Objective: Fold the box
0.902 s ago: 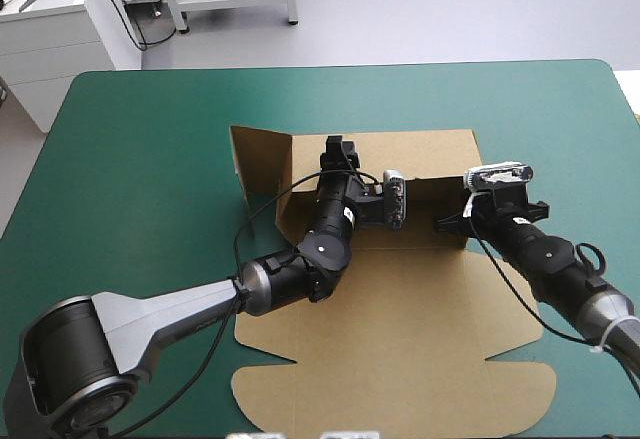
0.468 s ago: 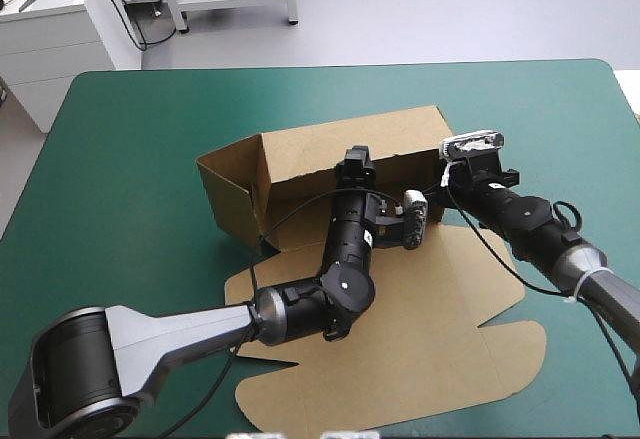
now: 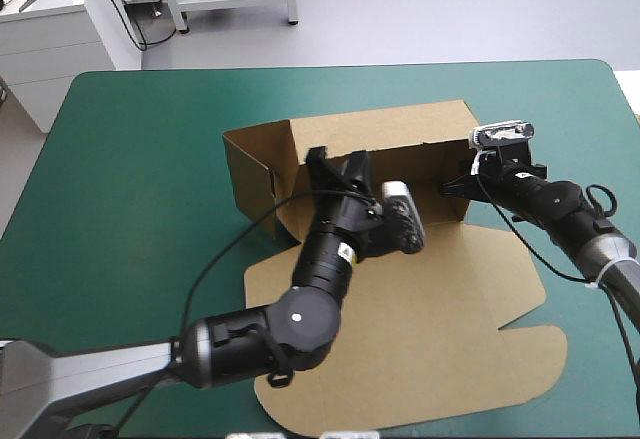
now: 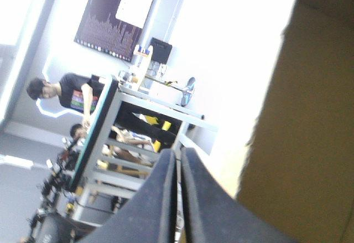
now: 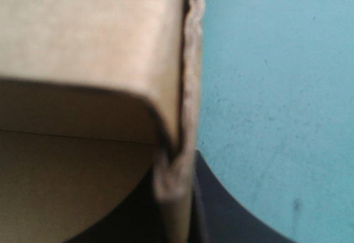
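Observation:
The brown box (image 3: 400, 299) lies mid-table, its far part raised into walls (image 3: 380, 129) and its wide lid panel flat toward the near edge. My left gripper (image 3: 335, 161) is shut with nothing in it. It points roughly level above the raised section, just inside the left end wall. In the left wrist view its fingers (image 4: 177, 153) meet in an arch, with a brown wall (image 4: 310, 115) beside them. My right gripper (image 3: 458, 185) is shut on the box's right end wall. In the right wrist view the board's edge (image 5: 182, 88) runs down between its fingers (image 5: 178, 183).
The teal-green cover (image 3: 130, 159) lies bare to the left, beyond and to the right of the box. The same cover (image 5: 276, 88) shows beside the held wall in the right wrist view. The table's right edge is close behind the right arm.
My left gripper has shut and its arm has lifted and tilted back. The box swung and shifted right, its right wall carried along in the right gripper.

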You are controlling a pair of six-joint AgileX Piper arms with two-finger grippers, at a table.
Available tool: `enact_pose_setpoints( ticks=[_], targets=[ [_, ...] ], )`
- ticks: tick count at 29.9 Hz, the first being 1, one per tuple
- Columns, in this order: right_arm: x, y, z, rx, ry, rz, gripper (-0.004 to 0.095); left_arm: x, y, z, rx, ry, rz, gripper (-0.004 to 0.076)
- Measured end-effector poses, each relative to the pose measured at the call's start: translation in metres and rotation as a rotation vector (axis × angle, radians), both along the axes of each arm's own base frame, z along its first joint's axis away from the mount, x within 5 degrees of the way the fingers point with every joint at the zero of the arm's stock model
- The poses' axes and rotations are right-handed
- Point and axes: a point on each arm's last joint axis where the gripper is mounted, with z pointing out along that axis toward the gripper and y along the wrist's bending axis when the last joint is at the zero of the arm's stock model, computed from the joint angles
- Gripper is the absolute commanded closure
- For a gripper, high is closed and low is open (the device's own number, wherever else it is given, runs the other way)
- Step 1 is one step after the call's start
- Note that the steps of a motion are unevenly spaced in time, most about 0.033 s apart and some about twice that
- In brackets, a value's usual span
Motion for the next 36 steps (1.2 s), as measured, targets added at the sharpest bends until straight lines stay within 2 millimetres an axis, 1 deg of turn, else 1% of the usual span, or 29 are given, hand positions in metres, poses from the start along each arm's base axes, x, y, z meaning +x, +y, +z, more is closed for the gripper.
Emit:
enact_pose_setpoints(
  ticks=[3, 6, 8, 12, 14, 16, 19, 21, 23, 27, 30, 33, 36],
  targets=[
    [0.000, -0.006, 0.008, -0.061, 0.086, 0.055, 0.0904, 0.000, 0.031, 0.023, -0.123, 0.069, 0.055, 0.0726],
    [0.000, -0.012, 0.022, -0.159, 0.177, 0.065, 0.0908, 0.002, 0.067, 0.045, -0.256, 0.135, 0.114, 0.0726],
    [-0.001, -0.017, 0.034, -0.197, 0.235, 0.056, 0.0907, 0.005, 0.094, 0.056, -0.357, 0.195, 0.159, 0.0726],
    [-0.003, -0.019, 0.056, -0.212, 0.294, 0.053, 0.0907, 0.016, 0.144, 0.066, -0.511, 0.302, 0.285, 0.0726],
    [-0.003, -0.019, 0.067, -0.200, 0.310, 0.042, 0.0907, 0.021, 0.168, 0.068, -0.560, 0.341, 0.357, 0.0726],
    [-0.005, -0.019, 0.076, -0.189, 0.326, 0.030, 0.0907, 0.027, 0.186, 0.066, -0.593, 0.387, 0.417, 0.0726],
    [-0.003, -0.018, 0.084, -0.169, 0.351, 0.029, 0.0907, 0.038, 0.206, 0.060, -0.625, 0.464, 0.474, 0.0726],
    [0.000, -0.016, 0.085, -0.148, 0.388, 0.039, 0.0907, 0.045, 0.217, 0.056, -0.678, 0.518, 0.501, 0.0726],
    [0.008, -0.013, 0.083, -0.122, 0.438, 0.050, 0.0907, 0.052, 0.230, 0.052, -0.735, 0.566, 0.531, 0.0726],
    [0.029, -0.004, 0.078, -0.111, 0.529, 0.069, 0.0907, 0.062, 0.257, 0.045, -0.812, 0.635, 0.579, 0.0726],
    [0.048, 0.008, 0.069, -0.121, 0.592, 0.076, 0.0907, 0.067, 0.273, 0.040, -0.871, 0.689, 0.599, 0.0726],
    [0.066, 0.017, 0.062, -0.105, 0.611, 0.067, 0.0907, 0.070, 0.285, 0.037, -0.929, 0.740, 0.600, 0.0726],
    [0.083, 0.020, 0.054, -0.102, 0.616, 0.060, 0.0907, 0.072, 0.292, 0.034, -0.954, 0.783, 0.592, 0.0726]
  ],
)
